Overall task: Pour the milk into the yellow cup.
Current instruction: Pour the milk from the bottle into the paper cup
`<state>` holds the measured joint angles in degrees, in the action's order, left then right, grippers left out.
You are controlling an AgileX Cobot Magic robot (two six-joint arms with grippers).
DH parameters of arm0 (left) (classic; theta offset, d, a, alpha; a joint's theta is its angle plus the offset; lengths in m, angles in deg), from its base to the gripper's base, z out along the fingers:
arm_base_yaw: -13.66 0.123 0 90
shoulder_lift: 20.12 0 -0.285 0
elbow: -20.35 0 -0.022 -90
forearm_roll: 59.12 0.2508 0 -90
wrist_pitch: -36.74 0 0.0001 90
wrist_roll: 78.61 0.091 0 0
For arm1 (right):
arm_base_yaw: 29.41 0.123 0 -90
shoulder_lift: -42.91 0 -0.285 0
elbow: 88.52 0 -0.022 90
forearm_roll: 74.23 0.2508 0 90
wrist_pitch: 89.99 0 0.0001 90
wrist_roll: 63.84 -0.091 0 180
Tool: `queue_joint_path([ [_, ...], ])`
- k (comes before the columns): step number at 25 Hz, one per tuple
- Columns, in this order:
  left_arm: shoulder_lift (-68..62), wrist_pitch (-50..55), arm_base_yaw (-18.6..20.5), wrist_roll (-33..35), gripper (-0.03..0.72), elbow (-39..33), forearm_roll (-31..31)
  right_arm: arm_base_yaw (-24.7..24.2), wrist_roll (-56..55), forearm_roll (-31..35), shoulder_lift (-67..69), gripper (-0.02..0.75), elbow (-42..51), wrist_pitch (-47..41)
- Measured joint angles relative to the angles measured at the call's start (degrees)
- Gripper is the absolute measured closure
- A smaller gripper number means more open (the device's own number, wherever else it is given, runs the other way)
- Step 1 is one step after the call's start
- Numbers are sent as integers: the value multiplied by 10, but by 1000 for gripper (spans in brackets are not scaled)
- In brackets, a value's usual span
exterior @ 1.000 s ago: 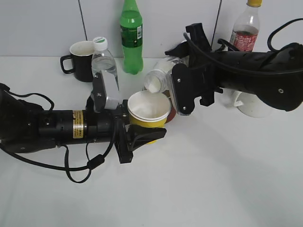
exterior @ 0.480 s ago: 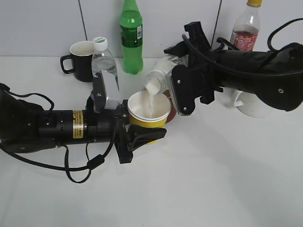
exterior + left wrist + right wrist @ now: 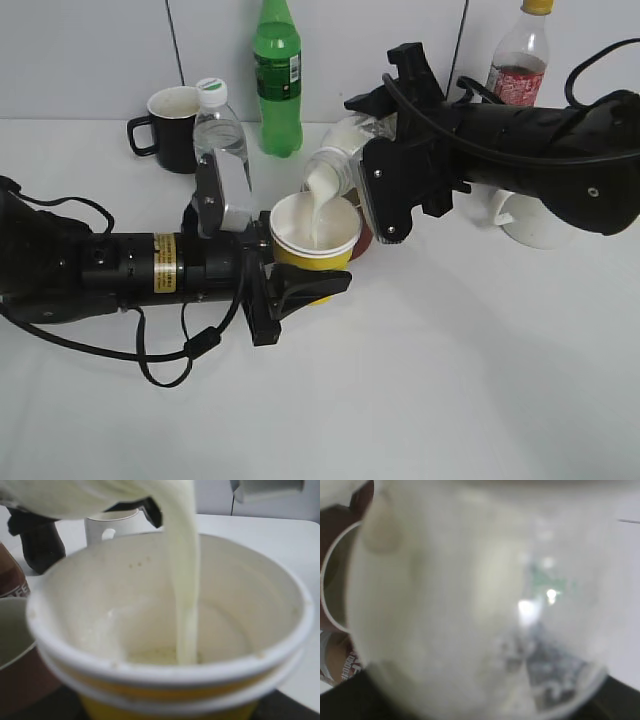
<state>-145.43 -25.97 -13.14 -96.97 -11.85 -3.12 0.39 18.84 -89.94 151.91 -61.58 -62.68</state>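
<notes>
My left gripper is shut on the yellow cup and holds it just above the table. The cup fills the left wrist view, with white milk pooling at its bottom. My right gripper is shut on the milk bottle, tilted mouth-down over the cup. A white stream of milk falls from the bottle's neck into the cup; it also shows in the left wrist view. The bottle fills the right wrist view, blurred.
A dark red mug sits right behind the cup. A clear water bottle, a black mug and a green bottle stand at the back. A red-labelled bottle and a white mug are on the right.
The milk bottle has tipped a little further. The milk, at first only at the bottle's neck, now runs in a steady stream into the cup. The cup has stayed in place.
</notes>
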Motion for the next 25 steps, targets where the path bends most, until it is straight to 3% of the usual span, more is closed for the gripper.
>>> queue_joint_path([
  [16,0,0,0,0,301,0,-2,0,-2,15,0,300,0,3],
  [25,0,-49,0,0,301,0,-35,0,-125,18,0,300,0,4],
])
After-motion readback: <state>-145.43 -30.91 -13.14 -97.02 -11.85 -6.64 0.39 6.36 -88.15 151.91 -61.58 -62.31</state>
